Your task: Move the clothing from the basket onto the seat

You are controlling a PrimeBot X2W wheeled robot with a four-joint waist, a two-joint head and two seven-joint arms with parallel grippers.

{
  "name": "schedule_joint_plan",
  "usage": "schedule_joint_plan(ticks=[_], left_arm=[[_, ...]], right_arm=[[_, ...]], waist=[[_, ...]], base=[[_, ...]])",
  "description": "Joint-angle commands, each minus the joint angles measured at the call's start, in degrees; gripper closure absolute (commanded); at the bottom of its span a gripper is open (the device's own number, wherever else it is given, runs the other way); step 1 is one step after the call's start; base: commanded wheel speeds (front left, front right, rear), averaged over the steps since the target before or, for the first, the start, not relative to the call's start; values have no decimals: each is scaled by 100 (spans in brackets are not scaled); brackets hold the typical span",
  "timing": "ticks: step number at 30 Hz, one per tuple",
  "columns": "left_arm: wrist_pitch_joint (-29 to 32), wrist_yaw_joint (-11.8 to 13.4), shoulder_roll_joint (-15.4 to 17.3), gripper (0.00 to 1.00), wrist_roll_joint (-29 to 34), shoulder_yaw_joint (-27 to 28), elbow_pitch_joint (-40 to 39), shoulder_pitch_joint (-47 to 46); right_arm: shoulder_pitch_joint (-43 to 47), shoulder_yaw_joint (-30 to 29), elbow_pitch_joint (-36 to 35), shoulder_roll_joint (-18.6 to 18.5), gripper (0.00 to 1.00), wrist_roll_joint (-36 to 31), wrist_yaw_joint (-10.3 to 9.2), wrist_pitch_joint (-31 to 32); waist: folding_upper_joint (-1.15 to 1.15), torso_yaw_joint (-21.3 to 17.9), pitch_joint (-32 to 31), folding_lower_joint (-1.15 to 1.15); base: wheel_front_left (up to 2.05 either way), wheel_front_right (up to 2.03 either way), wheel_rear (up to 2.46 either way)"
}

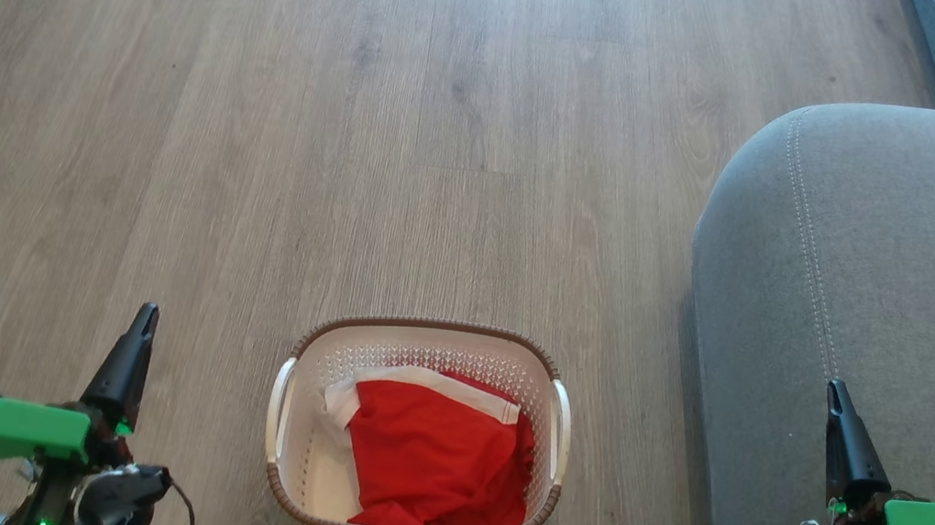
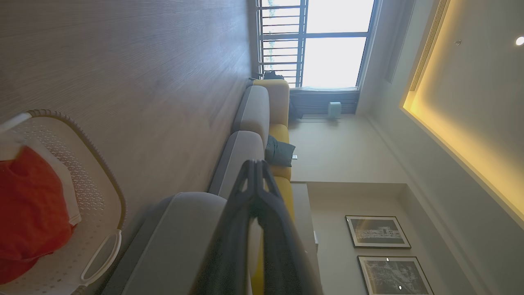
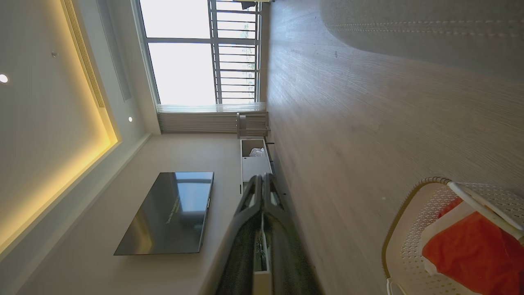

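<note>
While the seat (image 1: 893, 270) beside the right jaws lies bare, nothing is moved yet: the basket (image 1: 416, 355) sits on the floor (image 1: 271, 85) between both pairs of jaws, the clothing (image 1: 429, 461) inside, both pairs pressed together, empty.

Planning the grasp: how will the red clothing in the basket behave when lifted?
Likely floppy: the clothing lies crumpled in the basket, so it should drape from a pinch. Probably light: thin fabric. The perforated basket may shift if fabric snags.
</note>
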Motion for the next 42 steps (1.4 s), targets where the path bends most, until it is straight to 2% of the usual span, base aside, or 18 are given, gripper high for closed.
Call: schedule_joint_plan(ticks=[1, 4, 5, 10, 25, 33, 42], left_arm=[[43, -53, 47, 100, 42, 185, -185, -275], [43, -53, 47, 100, 42, 185, -185, -275], [0, 0, 0, 0, -1, 0, 0, 0], [-22, 9, -34, 0, 8, -22, 316, 180], [-257, 2, -24, 0, 304, 251, 298, 86], [-392, -2, -19, 0, 617, 456, 318, -10], [-542, -6, -13, 0, 1116, 588, 60, -75]], right_arm=[[-277, 106, -208, -65, 100, 35, 3, 33], [-277, 106, -208, -65, 100, 35, 3, 33], [0, 0, 0, 0, 0, 0, 0, 0], [183, 34, 329, 22, 0, -9, 1, -15], [99, 18, 220, 12, 0, -341, 1, -251], [19, -9, 82, 7, 0, -780, 2, -387], [-121, 8, -267, 0, 0, -1579, 2, -539]], waist=[[0, 0, 0, 0], [0, 0, 0, 0], [0, 0, 0, 0], [0, -1, 5, 0], [0, -15, -15, 0], [0, -4, -29, 0], [0, 22, -34, 0]], base=[[0, 0, 0], [0, 0, 0], [0, 0, 0], [0, 0, 0], [0, 0, 0], [0, 0, 0], [0, 0, 0]])
